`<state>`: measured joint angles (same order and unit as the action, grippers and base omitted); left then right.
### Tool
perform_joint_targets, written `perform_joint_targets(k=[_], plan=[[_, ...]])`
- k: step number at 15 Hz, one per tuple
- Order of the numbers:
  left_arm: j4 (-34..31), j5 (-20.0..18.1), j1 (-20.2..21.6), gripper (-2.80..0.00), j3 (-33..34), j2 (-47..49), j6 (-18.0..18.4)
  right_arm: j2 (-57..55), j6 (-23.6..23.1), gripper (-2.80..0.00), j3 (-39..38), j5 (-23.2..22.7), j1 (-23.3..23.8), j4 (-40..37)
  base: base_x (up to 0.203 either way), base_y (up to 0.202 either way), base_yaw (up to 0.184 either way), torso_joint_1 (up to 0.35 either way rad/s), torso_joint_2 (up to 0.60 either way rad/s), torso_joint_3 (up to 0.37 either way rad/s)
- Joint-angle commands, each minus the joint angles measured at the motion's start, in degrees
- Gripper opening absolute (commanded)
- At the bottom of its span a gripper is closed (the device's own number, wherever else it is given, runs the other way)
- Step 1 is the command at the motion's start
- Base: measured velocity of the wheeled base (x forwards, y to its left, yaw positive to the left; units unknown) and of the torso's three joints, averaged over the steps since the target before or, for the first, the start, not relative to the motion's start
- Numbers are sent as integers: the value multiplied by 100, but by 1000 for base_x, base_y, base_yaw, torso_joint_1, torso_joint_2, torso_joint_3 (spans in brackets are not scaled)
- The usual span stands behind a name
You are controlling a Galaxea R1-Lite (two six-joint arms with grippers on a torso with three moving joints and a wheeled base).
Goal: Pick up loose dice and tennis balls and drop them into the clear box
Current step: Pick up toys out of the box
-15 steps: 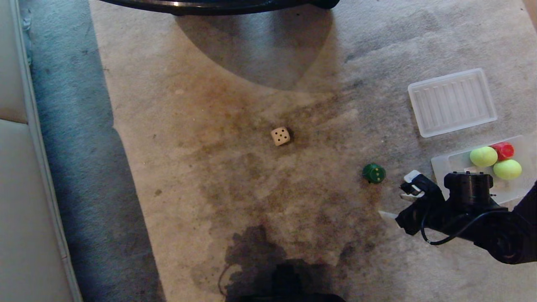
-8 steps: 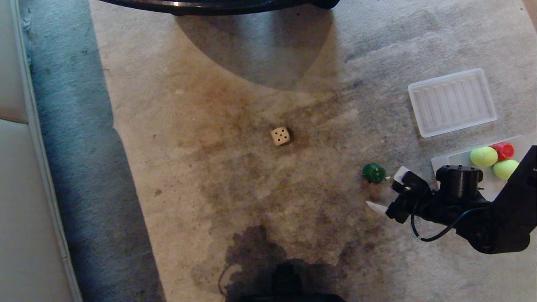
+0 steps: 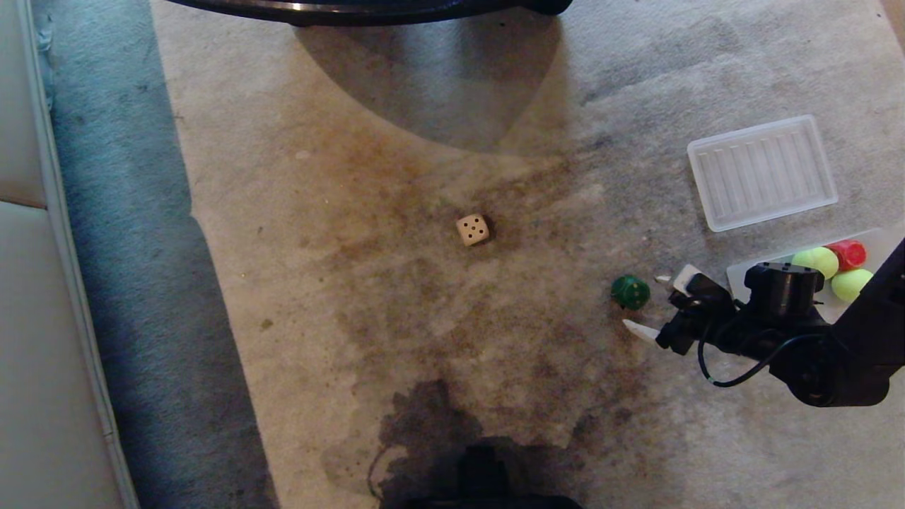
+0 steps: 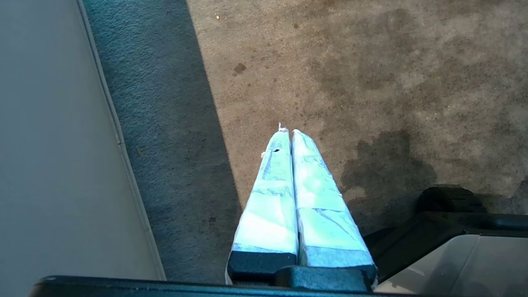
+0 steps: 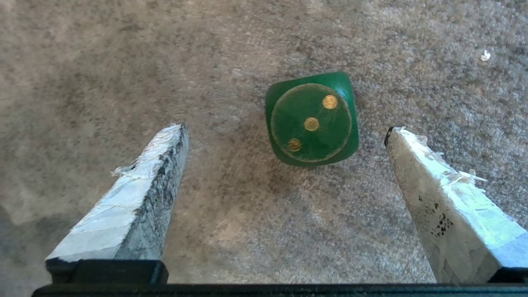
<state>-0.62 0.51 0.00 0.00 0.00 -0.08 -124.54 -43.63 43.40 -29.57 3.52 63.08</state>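
Reaching leftward since a second ago, the right gripper now sits beside the green die on the carpet, jaws wide apart. Off-centre closing could nudge it away. Rightward waits the clear box.

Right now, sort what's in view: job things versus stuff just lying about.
Job:
green die, on the carpet by the open right gripper
beige die
two tennis balls and red die in the clear box

Lying about:
ribbed lid
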Motion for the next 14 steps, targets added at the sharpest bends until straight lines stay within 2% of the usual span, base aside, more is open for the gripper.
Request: perform_joint_targets(k=[1,14], plan=[[1,2,0,-280,2,0,-1,-233,0,0,173,-64,5,43,0,0,0,0,0,0],[1,2,0,-280,0,0,-1,-987,-31,0,696,-305,122,536,0,0,0,0,0,0]])
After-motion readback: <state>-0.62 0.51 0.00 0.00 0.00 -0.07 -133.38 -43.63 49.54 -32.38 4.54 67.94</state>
